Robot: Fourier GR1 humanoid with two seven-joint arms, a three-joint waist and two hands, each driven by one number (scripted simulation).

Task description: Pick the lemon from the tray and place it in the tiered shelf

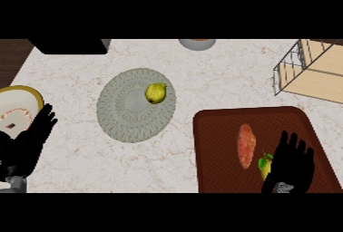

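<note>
A dark red tray [221, 127] lies at the lower right of the counter. On it, a small yellow lemon [265, 166] with a green tip sits beside an orange-red sweet potato [246, 139]. My right hand [293, 162] is over the tray just right of the lemon, fingers straight and open, its edge touching or covering part of the fruit. The tiered shelf [309, 68], light wood with a wire frame, stands at the top right corner. My left hand [30, 140] rests open at the left edge, fingers up.
A grey round plate [127, 118] in the middle carries a yellow pear-like fruit [155, 93]. A yellow-rimmed plate [17, 106] sits at the far left, partly behind my left hand. A dark block [70, 46] and a grey bowl [197, 43] stand along the back edge.
</note>
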